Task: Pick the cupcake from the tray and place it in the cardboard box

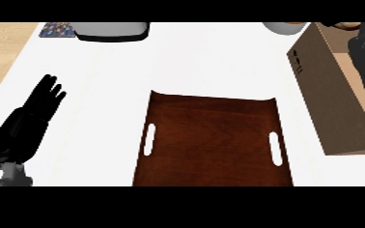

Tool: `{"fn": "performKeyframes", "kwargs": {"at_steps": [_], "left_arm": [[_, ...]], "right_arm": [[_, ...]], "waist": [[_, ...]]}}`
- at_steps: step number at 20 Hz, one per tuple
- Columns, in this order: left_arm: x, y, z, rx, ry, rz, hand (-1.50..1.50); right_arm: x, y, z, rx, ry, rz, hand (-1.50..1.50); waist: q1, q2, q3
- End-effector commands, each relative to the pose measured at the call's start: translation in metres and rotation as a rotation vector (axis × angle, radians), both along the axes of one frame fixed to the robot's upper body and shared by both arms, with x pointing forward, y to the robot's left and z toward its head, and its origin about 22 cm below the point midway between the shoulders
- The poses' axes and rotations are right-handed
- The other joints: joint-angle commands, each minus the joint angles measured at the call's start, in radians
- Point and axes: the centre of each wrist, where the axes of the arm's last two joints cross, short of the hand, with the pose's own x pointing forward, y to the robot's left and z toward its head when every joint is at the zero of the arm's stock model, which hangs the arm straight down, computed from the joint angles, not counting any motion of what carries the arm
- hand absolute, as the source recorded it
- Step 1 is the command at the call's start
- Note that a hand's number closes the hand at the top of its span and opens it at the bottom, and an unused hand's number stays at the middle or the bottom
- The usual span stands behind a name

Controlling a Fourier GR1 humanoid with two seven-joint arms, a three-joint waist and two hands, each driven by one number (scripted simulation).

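Note:
The dark wooden tray [212,140] lies at the lower middle of the white counter, and nothing rests on its visible surface. The cardboard box [322,87] stands along the right edge. A small brown thing [346,25], possibly the cupcake, shows at the top right corner over the box's far end. Just below it a black shape, part of my right hand [355,48], sits above the box opening; most of that hand is cut off by the view's edge. My left hand [35,111] rests open at the left, fingers up, well away from the tray.
A grey and black appliance [113,30] stands at the counter's far edge. A patterned item [57,29] lies at the far left, and a white bowl-like rim [285,28] is near the box.

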Motion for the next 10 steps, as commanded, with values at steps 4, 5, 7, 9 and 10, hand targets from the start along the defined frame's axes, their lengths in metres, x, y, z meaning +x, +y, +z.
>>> {"fn": "performKeyframes", "kwargs": {"at_steps": [4,5,7,9,10], "left_arm": [[0.007,-0.003,-0.002,-0.020,0.003,-0.021,0.00],[0.006,-0.006,0.000,0.001,-0.004,-0.004,0.00],[-0.004,-0.002,0.006,-0.018,0.006,-0.015,0.00],[-0.001,-0.009,0.011,0.007,0.000,-0.001,0.00],[0.018,-0.006,0.009,-0.011,0.000,0.005,0.00]], "right_arm": [[0.002,-0.030,-0.029,0.005,-0.014,0.020,1.50],[-0.004,-0.048,-0.045,0.020,-0.006,0.008,1.50],[-0.009,-0.060,-0.053,0.034,-0.005,0.002,1.50],[-0.008,-0.079,-0.076,0.069,0.000,0.011,1.50],[-0.012,-0.071,-0.077,0.092,0.011,0.030,1.50]], "waist": [[0.004,0.002,0.000],[0.003,0.002,0.000],[0.004,0.001,0.000],[0.009,0.004,0.001],[-0.002,0.002,0.000]]}}
